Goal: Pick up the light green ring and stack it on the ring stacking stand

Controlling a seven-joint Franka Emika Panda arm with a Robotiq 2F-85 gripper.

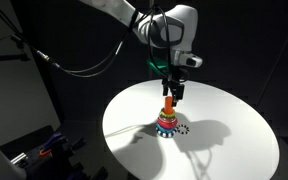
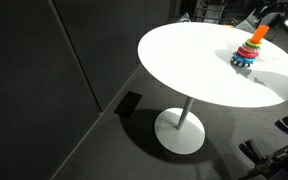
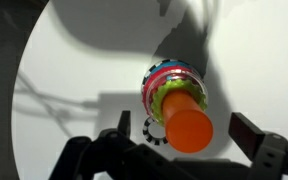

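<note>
The ring stacking stand [image 1: 168, 121] stands on the round white table, with its orange peg [image 3: 187, 122] upright. It also shows in an exterior view [image 2: 250, 50]. The light green ring [image 3: 168, 96] sits on the peg, on top of the red and teal rings. My gripper [image 1: 173, 95] hangs just above the peg top. In the wrist view its fingers [image 3: 184, 135] are spread wide on either side of the peg and hold nothing.
The round white table [image 1: 229, 140] stands on a single pedestal [image 2: 180, 125] over dark carpet. A small black-and-white toothed ring [image 3: 154, 130] lies on the table beside the stand's base. Dark curtains surround the scene; cables hang at one side.
</note>
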